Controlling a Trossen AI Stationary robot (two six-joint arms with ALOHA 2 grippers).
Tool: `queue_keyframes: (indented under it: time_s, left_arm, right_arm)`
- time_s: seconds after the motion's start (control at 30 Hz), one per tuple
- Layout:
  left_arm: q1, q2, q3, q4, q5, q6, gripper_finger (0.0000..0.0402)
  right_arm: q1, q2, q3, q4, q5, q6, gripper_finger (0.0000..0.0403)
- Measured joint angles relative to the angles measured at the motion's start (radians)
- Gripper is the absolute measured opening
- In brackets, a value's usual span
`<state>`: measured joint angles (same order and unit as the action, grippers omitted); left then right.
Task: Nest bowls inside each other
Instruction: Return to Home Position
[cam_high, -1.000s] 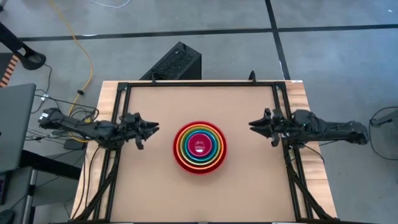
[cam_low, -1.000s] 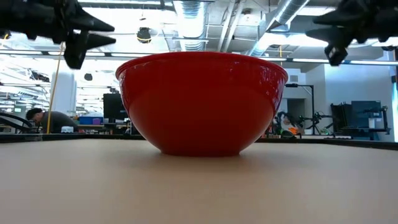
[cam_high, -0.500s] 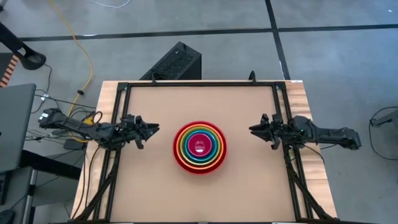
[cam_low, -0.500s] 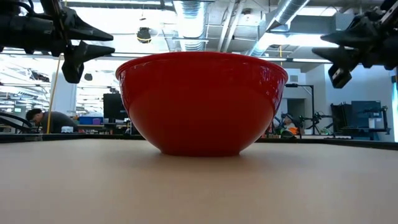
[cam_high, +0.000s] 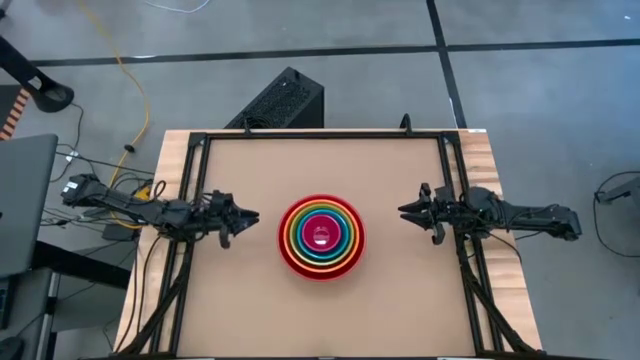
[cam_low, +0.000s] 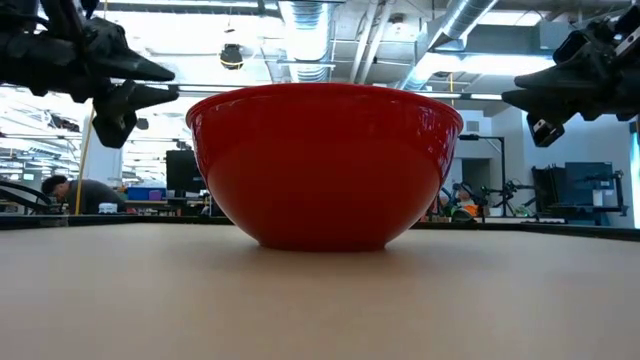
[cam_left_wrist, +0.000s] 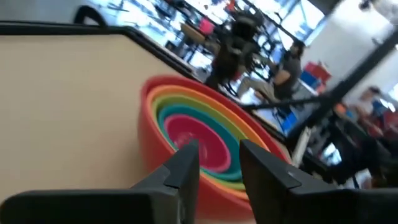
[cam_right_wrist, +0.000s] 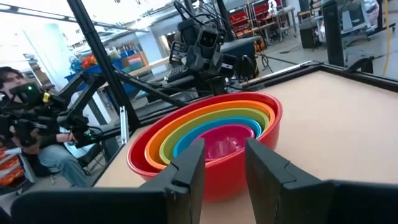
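Left gripper (cam_high: 248, 216) and right gripper (cam_high: 405, 210) are pictured from above, each held over its own side of the table (cam_high: 400, 300) with fingertips turned inward. The bowls (cam_high: 321, 237) are set midway between them, well apart from both. One nest is formed: the red bowl (cam_high: 282, 238) outermost, bands of orange, green and blue inside it, the pink bowl (cam_high: 321, 236) at the centre.

At table height, only the red bowl's glossy wall (cam_low: 325, 165) is shown, seated flat on the table. Both grippers are held near rim level, one to either side, touching nothing.

Past the left gripper's fingers (cam_left_wrist: 183, 171), narrowly parted and empty, the nest is seen just ahead, its rims evenly stepped.

Past the right gripper's fingers (cam_right_wrist: 189, 168), likewise slightly parted with nothing between them, the same nest is shown ahead.

The nesting is judged complete. The plastic is judged light and stiff but slick. Should the stack be lifted, a pinch over the red rim is judged safest, since the inner bowls could slide if tipped.
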<state>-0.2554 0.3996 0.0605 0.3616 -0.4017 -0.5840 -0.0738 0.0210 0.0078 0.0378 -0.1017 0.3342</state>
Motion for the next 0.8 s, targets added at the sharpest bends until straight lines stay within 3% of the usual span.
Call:
queue_keyframes:
  time_s: [0.3,0.63,0.8]
  left_arm:
    - [0.0,-0.001,0.0,-0.065,0.205,0.189,0.0007]
    - [0.0,-0.001,0.001,-0.461,0.154,0.18,0.0018]
    - [0.0,0.014,0.009,-0.483,0.155,0.179,0.0018]
  right_arm:
    - [0.0,0.0,-0.001,0.001,0.0,-0.002,0.0117]
    - [0.0,0.0,-0.001,0.001,-0.001,-0.002,0.0116]
    - [0.0,0.0,-0.002,0.001,-0.002,-0.002,0.0116]
